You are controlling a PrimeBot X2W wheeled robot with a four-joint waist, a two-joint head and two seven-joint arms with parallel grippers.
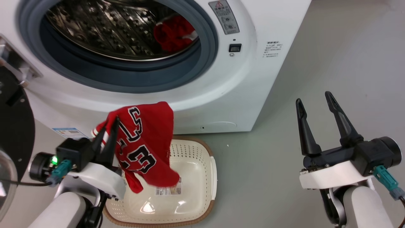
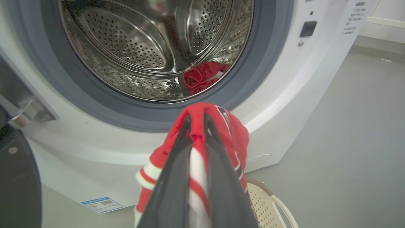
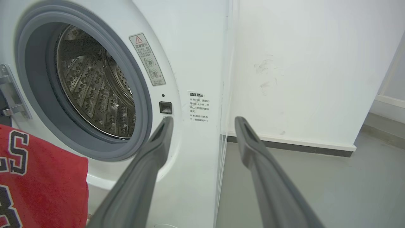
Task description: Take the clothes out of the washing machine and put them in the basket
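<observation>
A red jersey (image 1: 144, 142) with black white-edged lettering hangs from my left gripper (image 1: 109, 126), which is shut on its striped edge, above the cream basket (image 1: 193, 152) on the floor. In the left wrist view the fingers (image 2: 171, 177) pinch the red and white fabric (image 2: 197, 133). The jersey's side appears at the lower left of the right wrist view (image 3: 41, 177). Another red garment (image 1: 174, 31) lies inside the steel drum of the washing machine (image 1: 221, 91), also visible as a bundle (image 2: 202, 76) at the drum's lower rim. My right gripper (image 1: 314, 103) stands open and empty to the right of the machine.
The washer's black-framed door (image 1: 12, 126) hangs open at the far left, close to my left arm. Grey floor (image 1: 332, 63) stretches to the right of the machine. A white wall (image 3: 300, 79) with a skirting board stands beyond the machine's corner.
</observation>
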